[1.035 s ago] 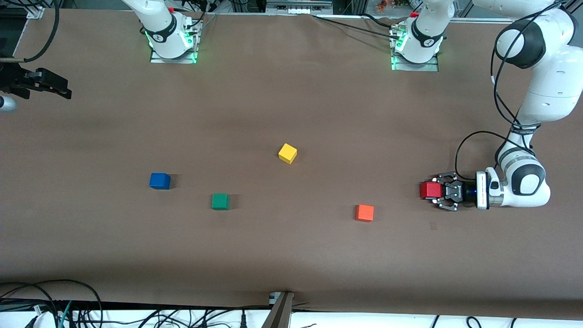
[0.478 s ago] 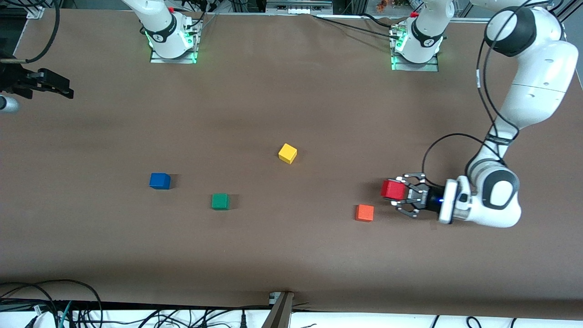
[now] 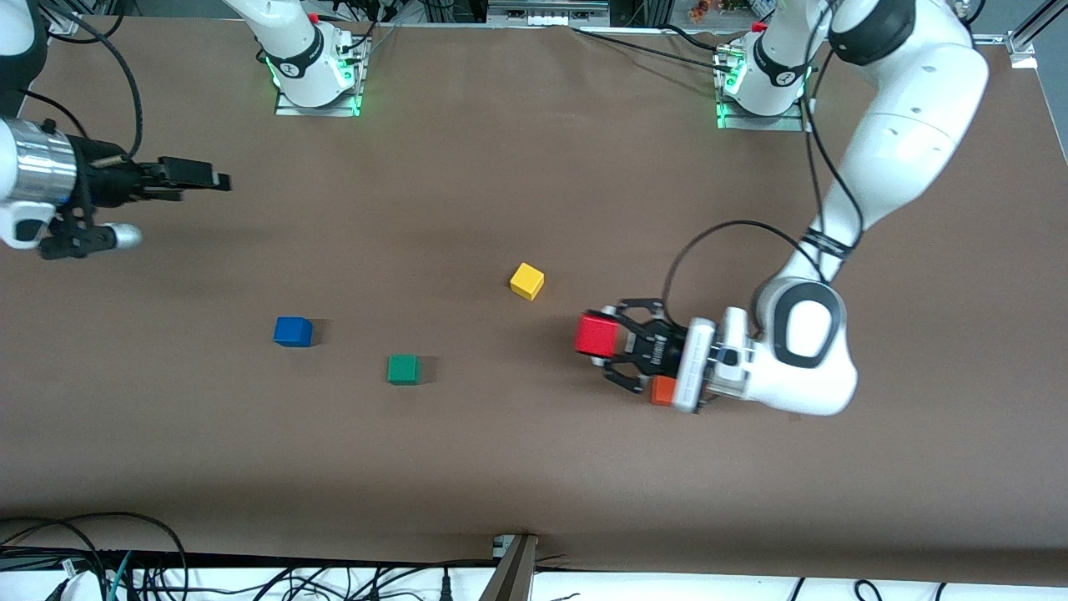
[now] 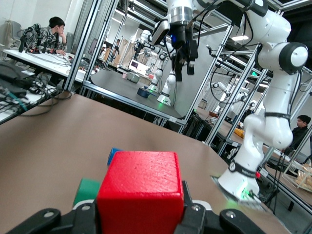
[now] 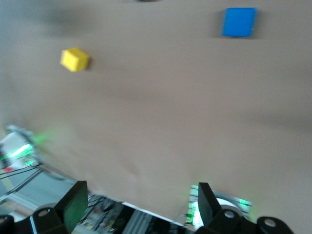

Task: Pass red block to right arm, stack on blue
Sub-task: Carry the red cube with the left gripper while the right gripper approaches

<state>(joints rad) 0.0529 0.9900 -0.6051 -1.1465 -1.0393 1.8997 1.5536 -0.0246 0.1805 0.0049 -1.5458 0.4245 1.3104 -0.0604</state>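
My left tool [image 3: 616,349] clenches the red block [image 3: 595,335] (light, rigid, I judge); my right tool [image 3: 196,177], spread, should pinch its bare flat faces.

block [image 3: 293,331] beside cube [image 3: 403,369], third cube [image 3: 526,280] farther

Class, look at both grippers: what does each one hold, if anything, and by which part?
The left gripper holds the red block by two opposite side faces, above the table. The right gripper holds nothing; its fingers are open.
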